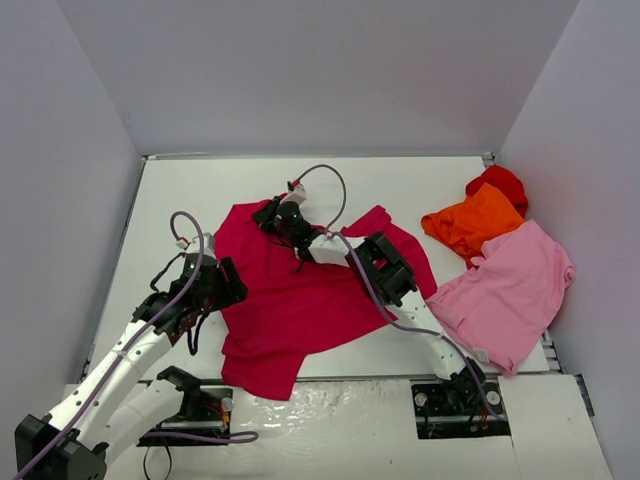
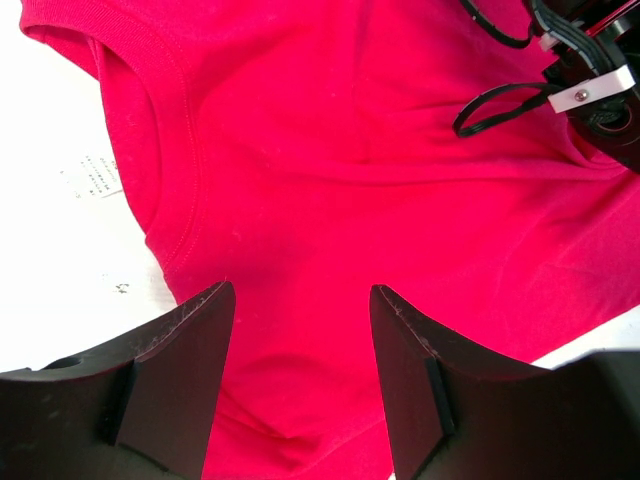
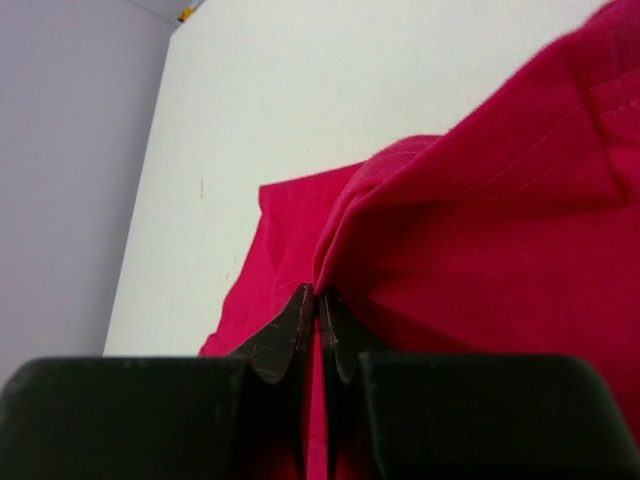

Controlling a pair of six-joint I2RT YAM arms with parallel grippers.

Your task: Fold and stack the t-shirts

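White tabletop (image 1: 200, 185), boxed in by pale grey walls, carries all four garments. A soft crimson-magenta t-shirt (image 1: 300, 300) of plain cloth lies spread and rumpled over the middle-left of the table, one sleeve near the left arm base. Close beside it, along the right edge, three more sit in a loose heap. A light pink t-shirt (image 1: 510, 290) is nearest, an orange t-shirt (image 1: 470, 222) touches it from behind, and a bright red t-shirt (image 1: 500, 183) is bunched toward the far corner. They look set aside so that one shirt can be worked in open space.

The right gripper (image 3: 318, 300) reaches across the crimson shirt to its far edge, with its fingers pressed together on a ridge of the cloth. The fabric rises from the tips in a tented fold, which suggests a thin layer is pinched there as a handle for drawing that edge over.

The left gripper (image 2: 300, 295) hangs over the shirt's left part, close to the ribbed collar (image 2: 165, 150). Its jaws are spread with nothing between them, and I cannot tell whether the tips touch the cloth. It seems placed to take a second hold, so that both ends of the edge travel together and the fold lands straight.

By my judgement the task is early: no shirt lies folded, and no stack is begun.
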